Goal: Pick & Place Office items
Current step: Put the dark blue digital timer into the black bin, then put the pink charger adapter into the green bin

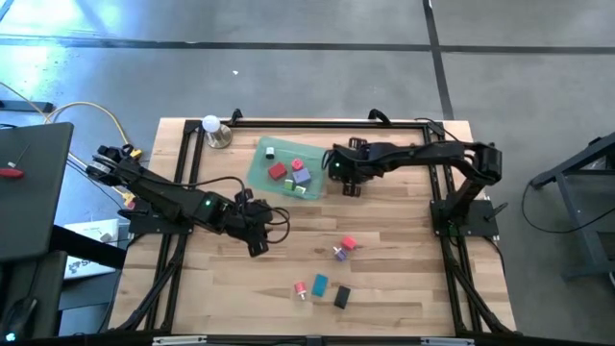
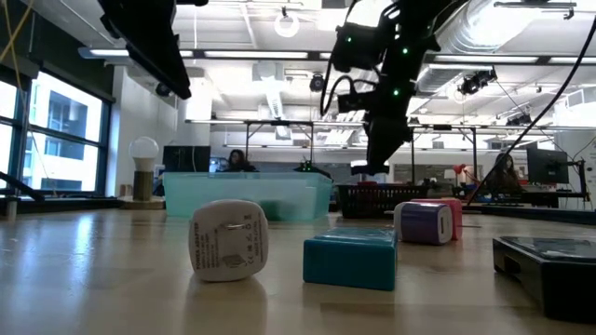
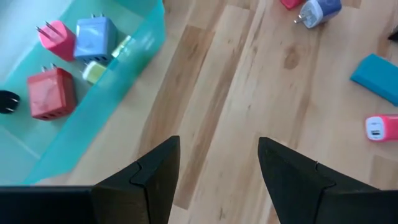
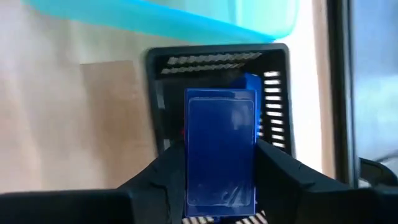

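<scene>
Clamping a flat blue block (image 4: pixel 221 149) upright, the right end effector (image 1: pixel 348 183) hangs over the black mesh basket (image 4: pixel 278 99) beside the green tray (image 1: pixel 258 168) at frame centre, apparently to drop it; left end effector (image 1: pixel 258 240) gapes empty above the worktop (image 1: pixel 404 288), loose items (image 1: pixel 318 284) lower centre.

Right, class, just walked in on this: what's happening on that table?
A two-armed robot is sorting small office items. The right gripper holds a blue block above the black mesh basket, beside the green tray that already has several items in it. The left gripper hangs open and empty over bare table near the tray. A few items, including a teal block, remain loose on the wood.
</scene>
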